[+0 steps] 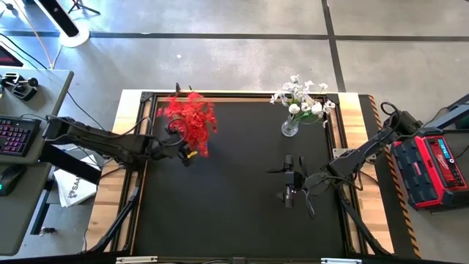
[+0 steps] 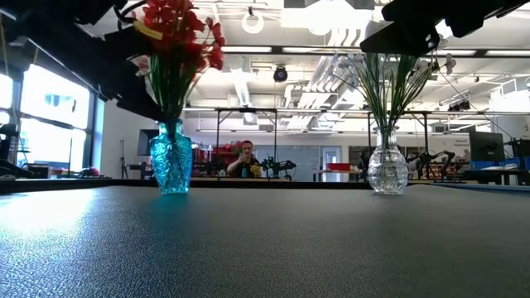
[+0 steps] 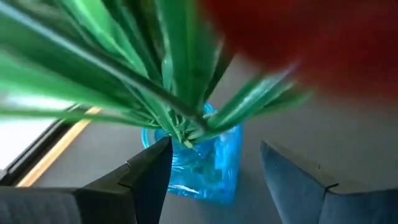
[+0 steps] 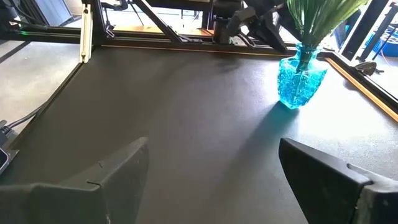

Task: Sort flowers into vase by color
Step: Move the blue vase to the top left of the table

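Several red flowers [image 1: 189, 117] stand by their green stems [image 3: 168, 93] in a blue glass vase [image 2: 171, 161] at the table's far left. The white flowers [image 1: 302, 99] stand in a clear glass vase [image 2: 387, 170] at the far right. My left gripper [image 1: 183, 152] hovers open just on the near side of the red bunch. Its fingers [image 3: 149, 174] stand apart on either side of the blue vase's mouth [image 3: 186, 140], with nothing between them. My right gripper [image 1: 287, 180] waits open over the middle right of the mat, facing the blue vase [image 4: 300, 81].
The black mat [image 1: 234, 213] lies bare in front of both vases. A wooden frame [image 1: 110, 191] borders it. A red case [image 1: 436, 165] sits off the right edge and a keyboard [image 1: 15, 136] off the left. A person [image 2: 246, 157] sits far behind the table.
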Available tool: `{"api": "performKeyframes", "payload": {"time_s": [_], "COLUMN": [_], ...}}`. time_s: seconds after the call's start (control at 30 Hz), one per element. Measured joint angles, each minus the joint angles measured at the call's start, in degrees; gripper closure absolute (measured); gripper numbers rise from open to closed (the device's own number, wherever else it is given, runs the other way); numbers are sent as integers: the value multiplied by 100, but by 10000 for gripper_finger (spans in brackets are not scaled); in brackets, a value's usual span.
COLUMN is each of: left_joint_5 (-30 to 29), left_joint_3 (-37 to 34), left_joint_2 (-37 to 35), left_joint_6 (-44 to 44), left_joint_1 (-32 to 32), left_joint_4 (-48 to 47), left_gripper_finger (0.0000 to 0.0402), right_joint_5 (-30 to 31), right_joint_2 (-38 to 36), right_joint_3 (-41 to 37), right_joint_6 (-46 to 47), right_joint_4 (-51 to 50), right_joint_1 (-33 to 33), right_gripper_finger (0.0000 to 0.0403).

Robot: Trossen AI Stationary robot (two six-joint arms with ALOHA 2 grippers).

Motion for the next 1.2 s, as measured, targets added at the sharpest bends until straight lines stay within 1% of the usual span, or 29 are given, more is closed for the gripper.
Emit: {"api": "performKeyframes", "payload": {"time_s": [0.1, 0.23, 0.33, 0.5, 0.6, 0.73, 0.87, 1.1, 1.2], "left_joint_5": [23, 93, 86, -226, -361, -367, -191, 217, 402], "left_joint_3": [240, 430, 455, 457, 457, 457, 459, 461, 461], "left_joint_2": [4, 15, 17, 16, 15, 15, 15, 15, 13], "left_joint_6": [-170, -178, -156, -181, -181, -198, -178, -176, -145], "left_joint_1": [-149, -272, -276, -234, -140, 56, 277, 659, 780], "left_joint_4": [-560, -874, -885, -879, -867, -849, -691, -618, -617], "left_gripper_finger": [170, 170, 170, 170, 170, 170, 161, 119, 108], "right_joint_5": [0, 1, 0, 1, 2, 2, 2, 2, 2], "right_joint_2": [0, 0, 0, 0, 0, 0, 0, 0, 0], "right_joint_3": [0, 0, 0, 0, 0, 0, 0, 0, 0], "right_joint_6": [0, 1, 0, 1, 2, 2, 2, 2, 1], "right_joint_4": [0, 0, 2, 2, 2, 2, 0, -9, -18], "right_joint_1": [1, 0, 1, 0, 1, 0, 0, 0, 1], "right_gripper_finger": [73, 73, 73, 73, 73, 73, 73, 73, 73]}}
